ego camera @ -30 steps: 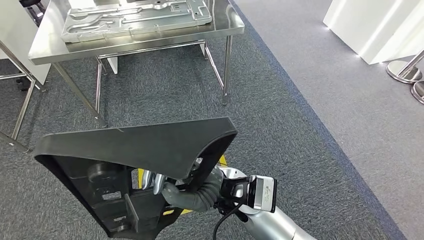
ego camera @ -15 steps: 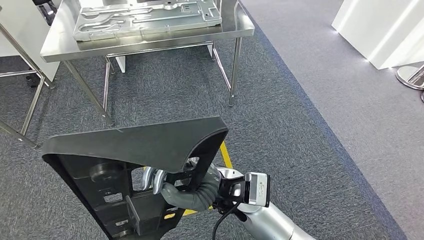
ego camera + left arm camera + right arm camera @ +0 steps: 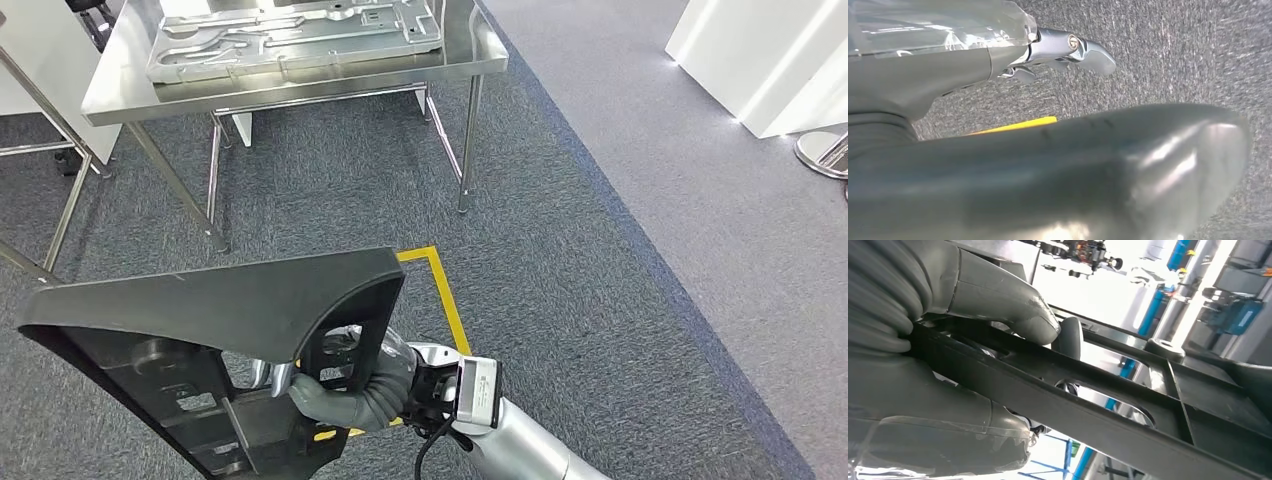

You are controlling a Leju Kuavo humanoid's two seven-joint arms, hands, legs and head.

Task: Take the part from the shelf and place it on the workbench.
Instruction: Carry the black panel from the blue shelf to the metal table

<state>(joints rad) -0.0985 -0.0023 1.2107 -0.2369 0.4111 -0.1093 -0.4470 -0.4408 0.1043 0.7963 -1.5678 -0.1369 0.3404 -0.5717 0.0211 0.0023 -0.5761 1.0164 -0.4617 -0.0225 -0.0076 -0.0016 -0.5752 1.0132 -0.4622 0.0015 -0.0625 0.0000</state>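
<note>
Head view: right hand (image 3: 340,385) has its fingers (image 3: 312,398) wrapped round the part (image 3: 215,310). Counter (image 3: 290,85) sits ahead, well apart. Left hand (image 3: 1063,47), open and empty.

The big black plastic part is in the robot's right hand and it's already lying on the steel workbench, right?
Not quite. The black plastic part is in the right hand, but it is not on the steel workbench; the head view shows it carried above the grey carpet, short of the bench. What lies on the bench is a silver metal plate.
</note>
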